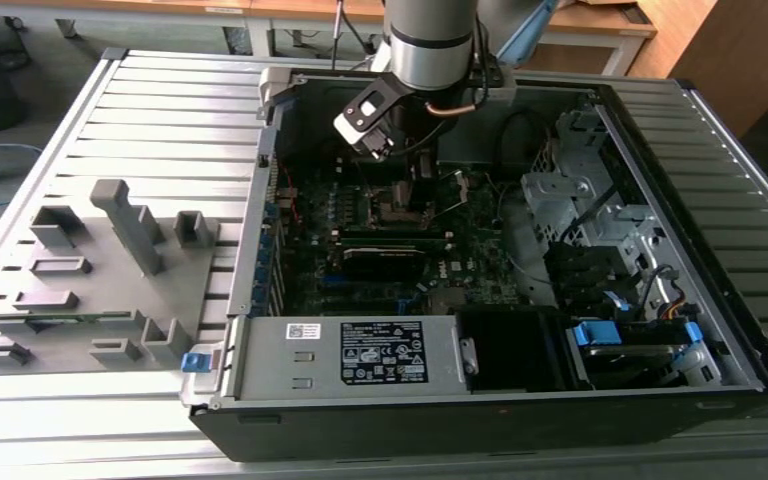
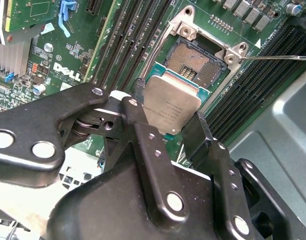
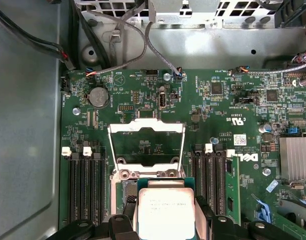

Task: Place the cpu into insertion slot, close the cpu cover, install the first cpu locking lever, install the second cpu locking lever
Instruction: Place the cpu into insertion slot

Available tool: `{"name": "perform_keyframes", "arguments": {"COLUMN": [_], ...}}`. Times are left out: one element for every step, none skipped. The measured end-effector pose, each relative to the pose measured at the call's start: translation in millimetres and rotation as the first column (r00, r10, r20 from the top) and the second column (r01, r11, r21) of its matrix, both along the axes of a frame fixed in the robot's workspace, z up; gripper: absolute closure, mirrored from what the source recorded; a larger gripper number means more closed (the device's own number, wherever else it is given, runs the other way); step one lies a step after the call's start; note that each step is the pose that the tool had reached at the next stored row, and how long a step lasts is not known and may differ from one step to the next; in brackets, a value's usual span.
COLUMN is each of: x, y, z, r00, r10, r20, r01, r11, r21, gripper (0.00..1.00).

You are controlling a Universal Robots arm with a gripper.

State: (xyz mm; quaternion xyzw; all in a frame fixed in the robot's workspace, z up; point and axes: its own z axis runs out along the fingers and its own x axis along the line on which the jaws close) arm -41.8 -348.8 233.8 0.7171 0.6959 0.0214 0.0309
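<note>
My gripper [image 2: 168,125] is shut on the cpu [image 2: 170,105], a flat silver-grey square pinched at two opposite edges by the black fingers [image 2: 137,117]. The chip hangs tilted just above the insertion slot [image 2: 193,60], whose gold contact field shows uncovered beyond the chip. In the first wrist view the cpu [image 3: 165,210] covers most of the slot, and the cpu cover [image 3: 146,128] stands swung open behind it. A thin locking lever [image 2: 273,57] sticks out sideways from the slot's corner. In the exterior view the gripper [image 1: 415,172] hovers over the slot [image 1: 398,203] inside the case.
Black memory slots [image 3: 85,190] flank the socket on both sides. A heatsink [image 3: 295,157] sits on the green board, and cables [image 3: 127,45] run along the case wall. A grey parts holder [image 1: 104,280] lies at the exterior view's left, outside the case [image 1: 491,410].
</note>
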Motion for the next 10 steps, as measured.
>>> {"name": "perform_keyframes", "arguments": {"x": [0.0,-0.2,-1.1,-2.2,-3.0,-3.6,-3.6,-3.6,-3.6,-3.6], "y": [0.0,0.0,0.1,0.3,0.7,0.8,0.9,0.9,0.9,0.9], "z": [0.0,0.0,-0.1,-0.2,-0.3,-0.3,-0.4,-0.5,-0.6,-0.7], "r00": [1.0,1.0,1.0,1.0,1.0,1.0,1.0,1.0,1.0,1.0], "r10": [0.0,0.0,0.0,0.0,0.0,0.0,0.0,0.0,0.0,0.0], "r20": [0.0,0.0,0.0002,0.0003,0.0007,0.001,0.001,0.001,0.001,0.0011], "r01": [0.0,0.0,0.0,0.0,0.0,0.0,0.0,0.0,0.0,0.0], "r11": [1.0,1.0,1.0,1.0,1.0,1.0,1.0,1.0,1.0,1.0], "r21": [0.0,0.0,0.0002,0.0002,0.0002,0.0001,0.0001,-0.0001,0.0,0.0], "gripper": [0.46,0.46,0.46,0.46,0.46,0.46,0.46,0.46,0.46,0.46]}}
